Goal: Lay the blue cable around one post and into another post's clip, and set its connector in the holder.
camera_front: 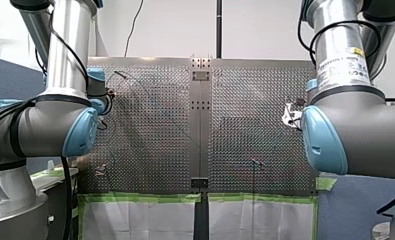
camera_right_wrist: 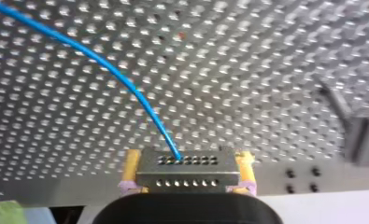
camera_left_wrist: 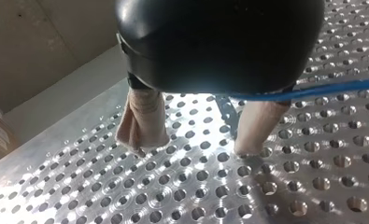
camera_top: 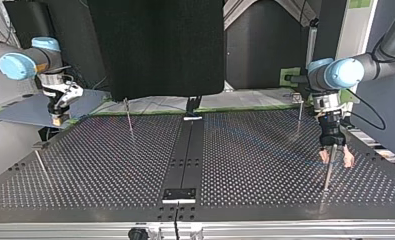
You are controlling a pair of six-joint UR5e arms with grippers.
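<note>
Right wrist view: yellow-padded fingers (camera_right_wrist: 245,163) of my right gripper (camera_right_wrist: 188,164) clamped on a grey multi-hole metal connector (camera_right_wrist: 187,177), thin blue cable (camera_right_wrist: 102,63) arcing ahead over the perforated metal surface (camera_right_wrist: 266,70). Left wrist view alone: beige-padded fingers (camera_left_wrist: 142,121) of my left gripper (camera_left_wrist: 198,140) apart, cable just beside one.

The connector (camera_right_wrist: 187,169) lies in my right claw (camera_right_wrist: 188,176); cable (camera_right_wrist: 102,65) leads from it over the table (camera_right_wrist: 247,70)
</note>
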